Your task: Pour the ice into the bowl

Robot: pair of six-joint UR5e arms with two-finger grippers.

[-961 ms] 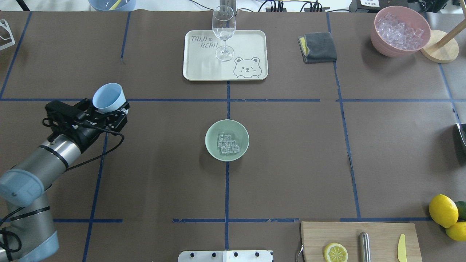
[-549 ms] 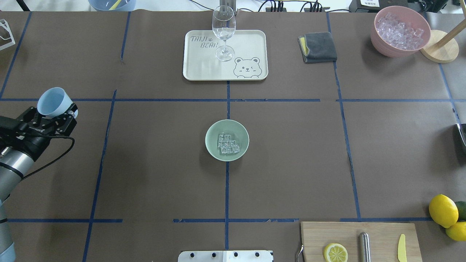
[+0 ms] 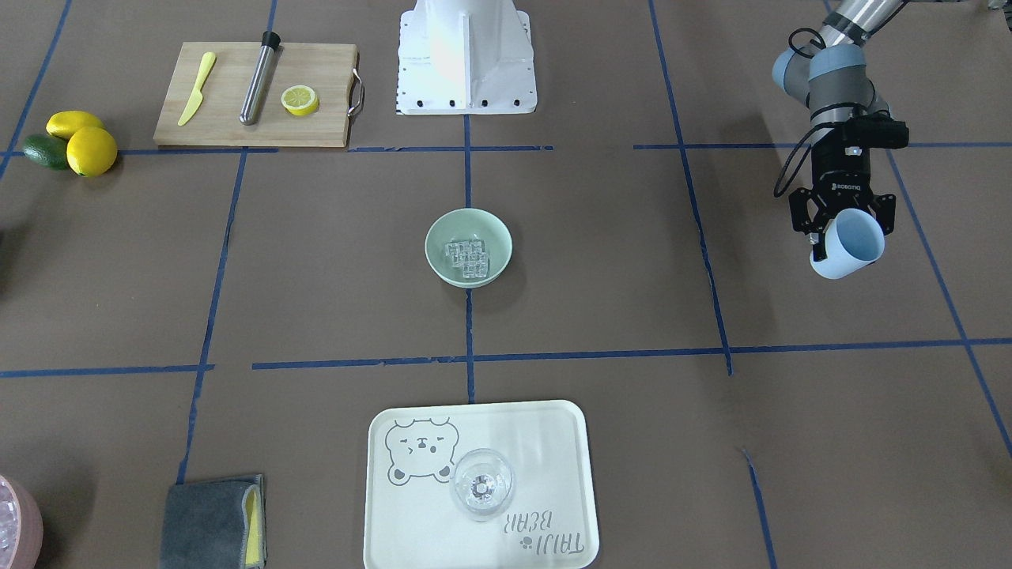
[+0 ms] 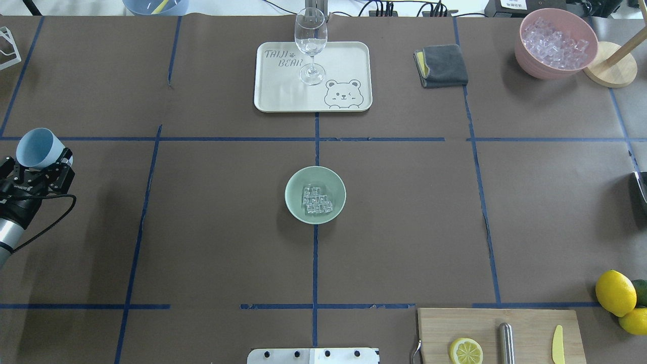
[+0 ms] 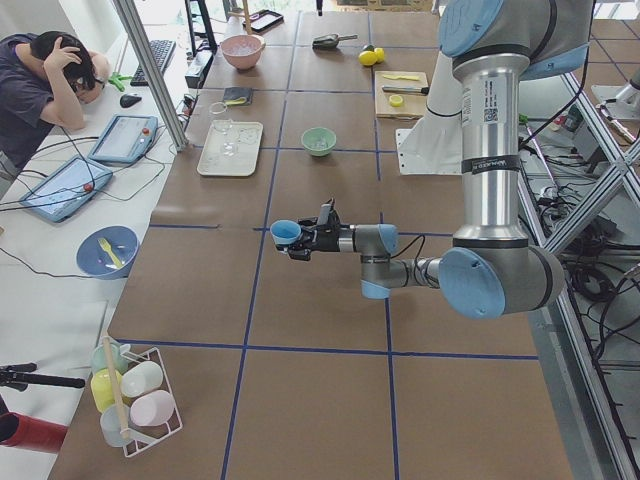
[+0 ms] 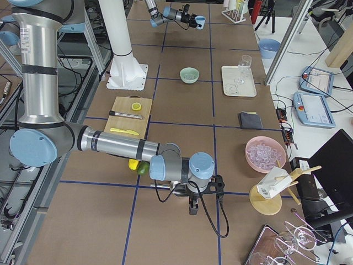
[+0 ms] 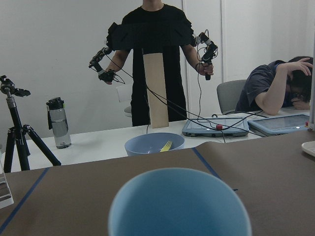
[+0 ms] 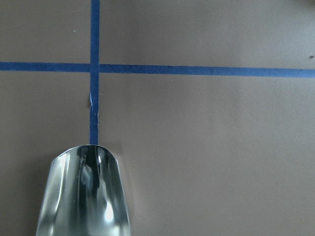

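The pale green bowl (image 4: 292, 185) (image 3: 439, 235) stands at the table's middle with a cluster of clear ice (image 4: 316, 200) (image 3: 467, 258) inside it. My left gripper (image 4: 39, 163) (image 3: 843, 229) is far out at the table's left side, shut on a light blue cup (image 4: 35, 147) (image 3: 849, 245) (image 7: 179, 206) that is tilted and looks empty. My right gripper (image 6: 193, 208) shows only in the exterior right view, so I cannot tell whether it is open or shut. A shiny metal scoop (image 8: 86, 194) fills the bottom of the right wrist view, above bare table.
A cream tray (image 4: 343, 60) with a wine glass (image 4: 310, 45) stands behind the bowl. A grey cloth (image 4: 441, 65) and a pink bowl of ice cubes (image 4: 525, 55) are back right. A cutting board (image 4: 525, 323) and lemons (image 4: 615, 292) sit front right. People stand beyond the far edge.
My left arm has swung well to the left with the blue cup still in its gripper, away from the bowl. The bowl and its ice have stayed put.
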